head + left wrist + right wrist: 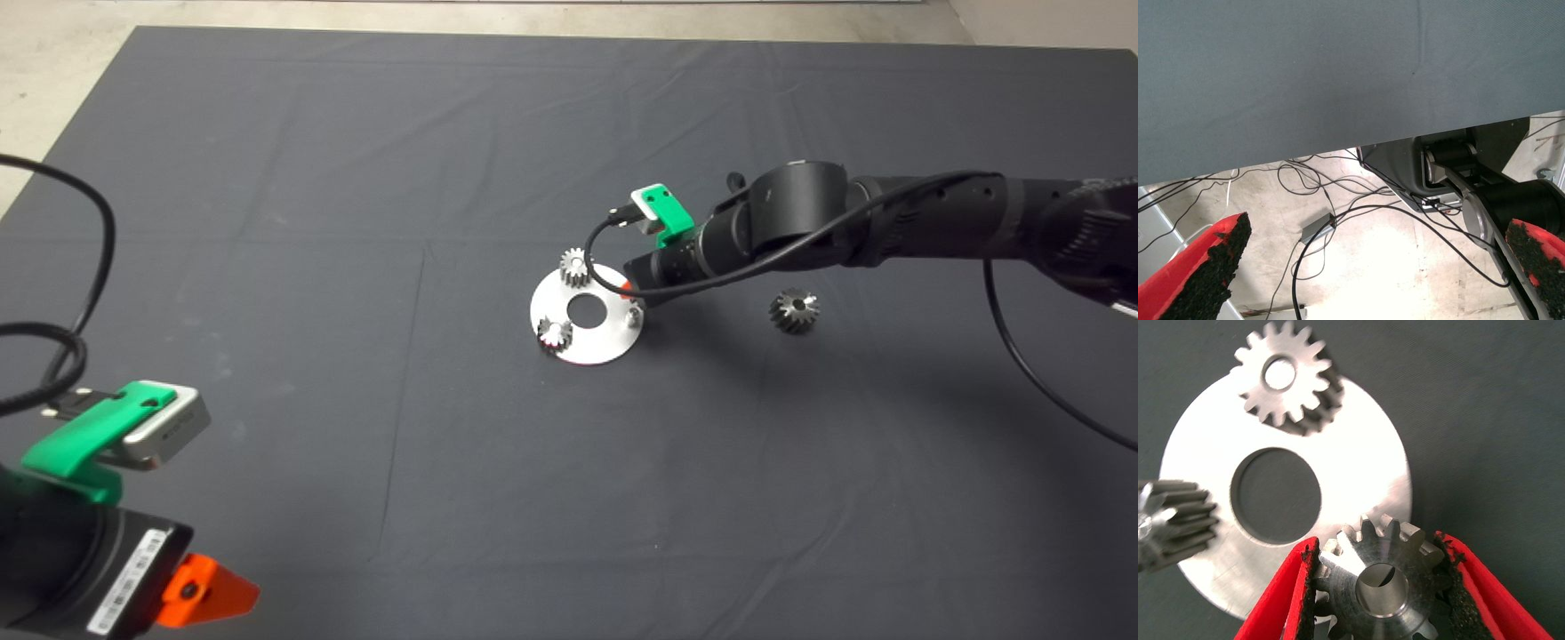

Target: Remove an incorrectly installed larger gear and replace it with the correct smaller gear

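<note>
My right gripper [1378,543] is shut on the smaller gear [1381,587], a grey steel gear with a round centre hole. The red fingers [1288,600] press its teeth from both sides over the rim of the round silver plate [1358,453]. From the head view the right gripper [629,289] sits at the plate's [605,342] right edge, and the arm hides the held gear. The larger gear [793,311], dark-faced with shiny tooth tips, lies loose on the mat to the right of the plate. My left gripper [209,591] is parked open at the lower left.
Two small bright silver gears [575,267] [554,333] stand on the plate around its centre hole [587,309]. The left wrist view shows the mat's edge [1338,150], floor cables and the robot's base [1451,167].
</note>
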Action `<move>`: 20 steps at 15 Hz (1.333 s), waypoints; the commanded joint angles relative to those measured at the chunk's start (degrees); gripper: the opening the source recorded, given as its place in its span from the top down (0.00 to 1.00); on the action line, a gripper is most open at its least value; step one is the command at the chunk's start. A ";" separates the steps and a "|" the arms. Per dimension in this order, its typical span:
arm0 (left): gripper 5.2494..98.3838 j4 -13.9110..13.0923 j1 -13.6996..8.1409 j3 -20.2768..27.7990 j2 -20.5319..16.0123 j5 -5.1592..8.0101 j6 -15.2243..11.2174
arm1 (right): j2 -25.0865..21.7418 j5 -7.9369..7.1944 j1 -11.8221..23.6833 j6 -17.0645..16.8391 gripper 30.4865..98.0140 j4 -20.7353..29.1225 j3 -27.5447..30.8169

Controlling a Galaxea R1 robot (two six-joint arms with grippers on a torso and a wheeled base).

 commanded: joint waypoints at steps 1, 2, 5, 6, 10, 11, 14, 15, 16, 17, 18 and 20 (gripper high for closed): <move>0.00 -1.09 -0.14 1.02 -0.04 0.21 -0.06 | 0.90 1.01 1.87 -1.11 0.83 2.87 0.26; 0.00 -1.09 0.10 1.02 -0.04 0.21 -0.06 | 0.90 1.01 1.87 -1.24 0.83 3.17 0.43; 0.00 -1.09 0.50 1.02 -0.04 0.21 -0.06 | 0.81 1.05 1.87 -2.21 0.83 3.57 0.78; 0.00 -1.09 0.50 1.02 -0.04 0.21 -0.06 | 0.90 1.01 1.87 -2.43 0.83 3.57 0.78; 0.00 -1.09 0.50 1.02 -0.04 0.21 -0.06 | 0.72 1.01 1.87 -3.04 0.83 4.18 0.87; 0.00 -1.09 0.50 1.02 -0.04 0.21 -0.06 | 0.55 1.01 1.87 -4.01 0.83 4.74 0.87; 0.00 -1.09 0.59 1.02 -0.04 0.21 -0.06 | 0.55 1.01 1.75 -5.16 0.83 5.42 0.87; 0.00 -1.09 0.59 1.02 -0.04 0.21 -0.10 | 0.46 1.01 1.78 -5.16 0.83 5.45 0.96; 0.00 -1.09 0.59 1.02 -0.13 0.21 -0.06 | 0.46 1.01 1.78 -5.16 0.83 5.50 0.97; 0.00 -1.09 0.59 1.02 -0.13 0.21 -0.06 | 0.43 1.01 1.78 -5.16 0.83 5.50 1.45; 0.00 -1.09 0.59 1.02 -0.60 0.21 -0.06 | 0.37 1.01 1.78 -5.16 0.83 5.50 1.92; 0.00 -1.09 0.59 1.02 -1.36 0.03 -0.06 | 0.20 0.93 1.78 -5.24 0.83 5.68 2.39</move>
